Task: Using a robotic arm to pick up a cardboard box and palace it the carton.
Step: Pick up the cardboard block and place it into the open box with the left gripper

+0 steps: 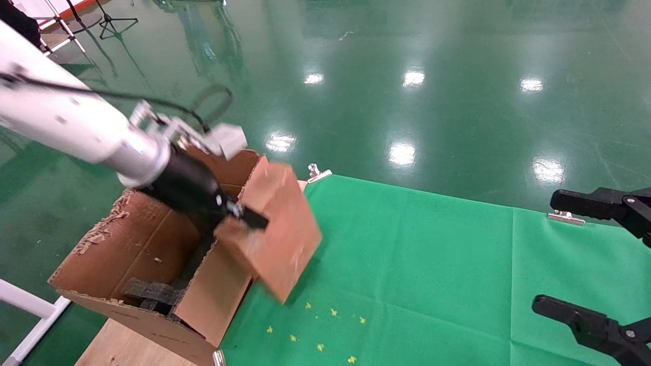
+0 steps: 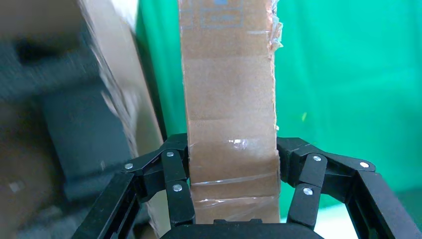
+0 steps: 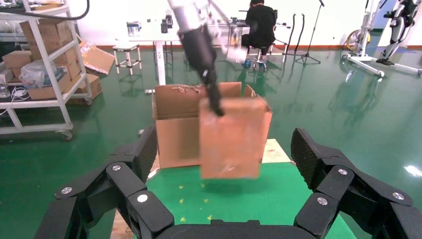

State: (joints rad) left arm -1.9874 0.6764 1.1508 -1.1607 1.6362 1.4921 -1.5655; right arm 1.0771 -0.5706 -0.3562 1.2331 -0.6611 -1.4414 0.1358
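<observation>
My left robotic arm (image 1: 76,127) reaches over the carton (image 1: 122,244), a large brown open box with ragged flaps and black foam (image 1: 152,292) inside. Its gripper (image 1: 246,217) is shut on the cardboard box (image 1: 277,236) and holds it tilted in the air above the carton's right flap and the table's edge. In the left wrist view the fingers (image 2: 174,174) clamp both sides of the taped box (image 2: 229,89), with the carton flap (image 2: 124,114) beside it. My right gripper (image 1: 600,254) is open and empty at the far right. Its view shows the box (image 3: 231,144) before the carton (image 3: 174,134).
A green cloth (image 1: 432,264) covers the table, held by metal clips (image 1: 318,173) (image 1: 565,217). Small yellow bits (image 1: 315,325) lie near the carton. A white frame bar (image 1: 25,300) is at the lower left. Shelves (image 3: 40,64) and a seated person (image 3: 259,25) are far off.
</observation>
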